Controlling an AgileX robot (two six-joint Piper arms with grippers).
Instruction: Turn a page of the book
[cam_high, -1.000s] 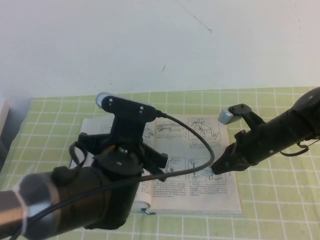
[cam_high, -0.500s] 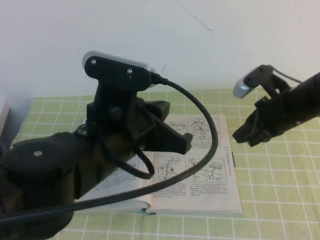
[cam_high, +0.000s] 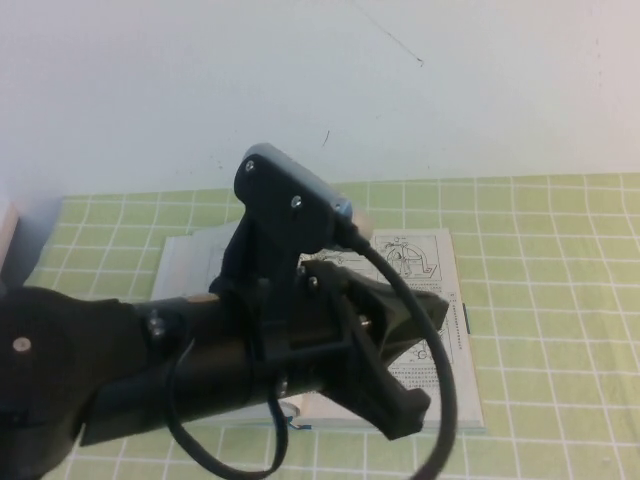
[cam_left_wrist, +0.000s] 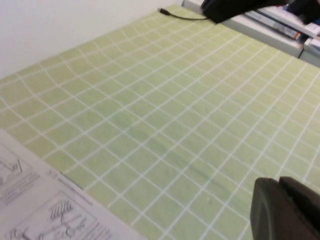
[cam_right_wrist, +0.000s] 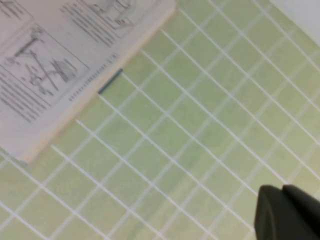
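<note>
The open book (cam_high: 448, 262) lies flat on the green checked cloth, and my left arm hides most of it in the high view. Its right-hand page (cam_high: 458, 345) shows small drawings with text. My left gripper (cam_high: 400, 350) hangs above the book's right half. In the left wrist view it (cam_left_wrist: 279, 180) is shut and empty over bare cloth, past the book's corner (cam_left_wrist: 30, 205). My right gripper (cam_right_wrist: 282, 187) is out of the high view. In the right wrist view it is shut and empty above the cloth, beside the book (cam_right_wrist: 55, 65) and its teal cover edge (cam_right_wrist: 110, 82).
The green checked cloth (cam_high: 560, 300) covers the table up to a white wall (cam_high: 450, 90). A pale object (cam_high: 8, 235) sits at the far left edge. In the left wrist view a black arm, a cable (cam_left_wrist: 182, 16) and a grey ledge (cam_left_wrist: 265, 31) lie beyond the cloth.
My left arm has risen and swung right over the book, now covering most of it. My right arm lifted off the right page and drew back right, out of the high view.
</note>
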